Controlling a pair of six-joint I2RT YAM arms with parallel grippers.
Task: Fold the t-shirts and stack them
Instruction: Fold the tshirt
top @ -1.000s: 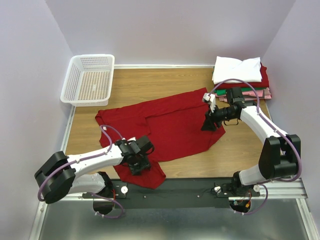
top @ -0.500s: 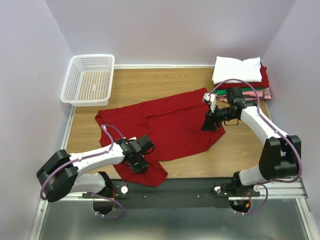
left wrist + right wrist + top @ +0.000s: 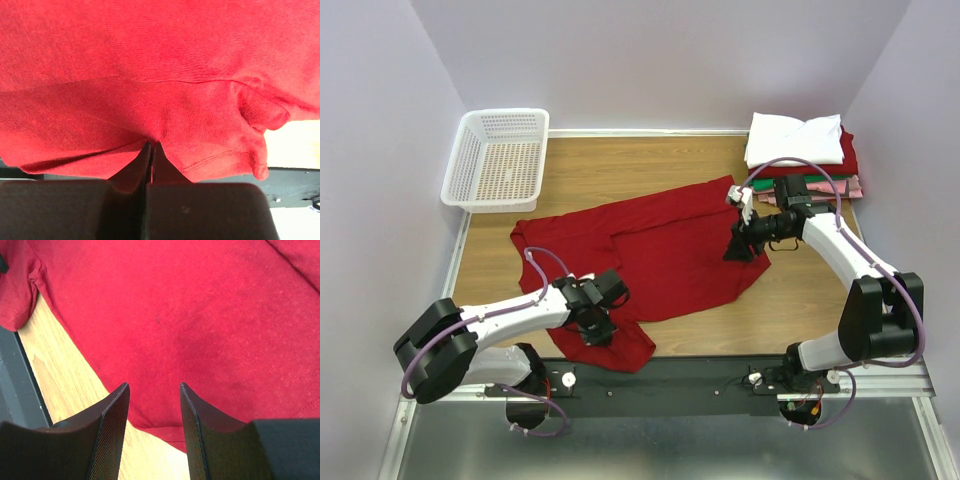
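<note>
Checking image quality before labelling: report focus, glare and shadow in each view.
Top external: evenly lit, sharp, soft shadows under both arms, no glare on the table. Left wrist: the red t-shirt fills the frame, weave sharp, the dark fingers blurred. Right wrist: cloth weave soft, open fingers in shade.

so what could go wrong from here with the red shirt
The left gripper is shut on a small pinch of the dark red shirt near its hem, so the cloth may slip out when lifted. The right gripper is open above the shirt's opposite edge, gripping nothing; a lift now would probably drag the shirt unevenly. That edge lies close to the stack of folded shirts, which a wide swing might disturb.
</note>
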